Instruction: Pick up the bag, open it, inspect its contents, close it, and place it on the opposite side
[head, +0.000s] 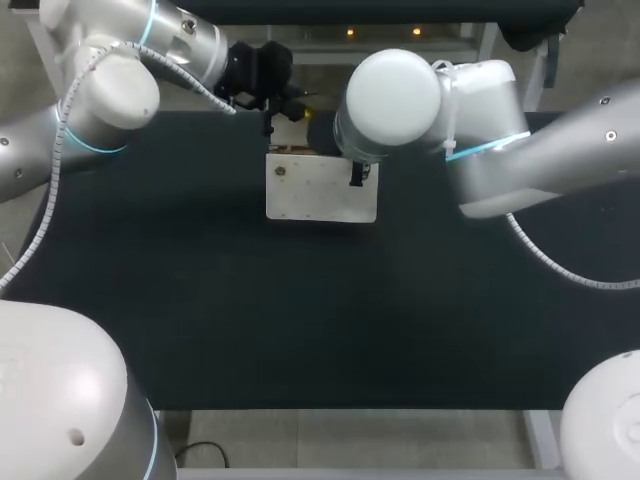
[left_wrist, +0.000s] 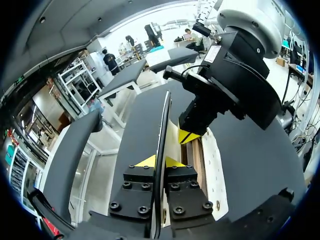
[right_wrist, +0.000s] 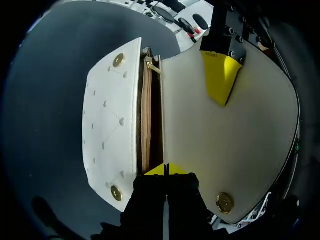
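Head view shows the white studded leather bag (head: 318, 188) lying long-side across the black table (head: 200, 320), while only the wrist views show the left gripper (left_wrist: 158, 161) clamping its upright flap (left_wrist: 163, 120) and the right gripper (right_wrist: 167, 170) closed at its mouth.

Viewed from my remote station, nothing on the rig can be read. A small white rectangular sticker (left_wrist: 212, 53) on the black wrist housing of my right arm (left_wrist: 245, 75) carries print too fine to make out in the left wrist view. In the right wrist view, a short dark marking sits at the top of the bright yellow fingertip (right_wrist: 218, 75) of my left arm. That fingertip rests on the open flap of the white quilted bag with brass snaps (right_wrist: 107, 125), and its marking is equally illegible.
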